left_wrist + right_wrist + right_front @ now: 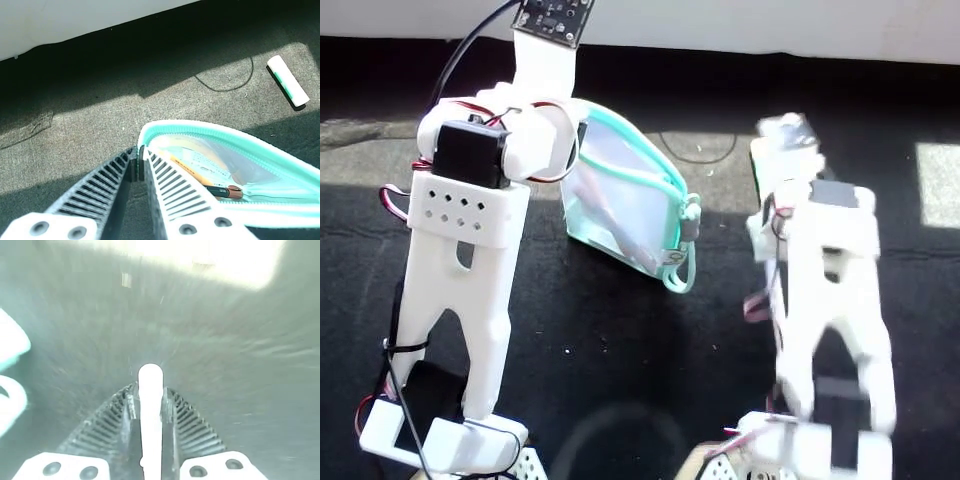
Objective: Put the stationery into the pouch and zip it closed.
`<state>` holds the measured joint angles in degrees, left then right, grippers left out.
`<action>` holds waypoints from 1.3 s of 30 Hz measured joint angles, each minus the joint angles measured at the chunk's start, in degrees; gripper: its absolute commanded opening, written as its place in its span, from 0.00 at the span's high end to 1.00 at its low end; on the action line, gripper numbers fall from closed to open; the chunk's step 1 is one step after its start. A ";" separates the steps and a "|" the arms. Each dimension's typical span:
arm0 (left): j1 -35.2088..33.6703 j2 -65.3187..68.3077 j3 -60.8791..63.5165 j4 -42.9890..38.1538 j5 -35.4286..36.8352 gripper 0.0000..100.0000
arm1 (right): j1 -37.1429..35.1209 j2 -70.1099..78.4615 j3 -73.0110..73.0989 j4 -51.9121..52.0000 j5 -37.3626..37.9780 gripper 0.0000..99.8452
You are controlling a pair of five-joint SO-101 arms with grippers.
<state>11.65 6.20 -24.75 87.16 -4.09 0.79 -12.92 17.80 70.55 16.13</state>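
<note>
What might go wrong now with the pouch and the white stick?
1. The left tool pinches just the rim of the pouch. If it slips, the open mouth may flop shut.
2. The right tool holds the white stick, not yet over the pouch. It might drop it or miss the opening.
3. A white-and-green stick lies far off and may get left out.

it looked like a small robotics work bench, in a lab or a hobby room; which of the two, i could not tell. two white printed arms [460, 270] with bare servo wires [390, 200] and an uncovered circuit board [555, 15] stood on a dark grey felt mat [75, 125]. a plain white panel [75, 20] closed the far side.
</note>
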 measured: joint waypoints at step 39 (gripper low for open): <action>0.00 0.09 0.00 0.00 0.00 0.99 | -29.45 -20.31 -12.31 -26.64 -21.71 0.99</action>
<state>11.65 6.29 -24.75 87.16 -4.09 -28.66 -33.23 5.49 43.91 -5.58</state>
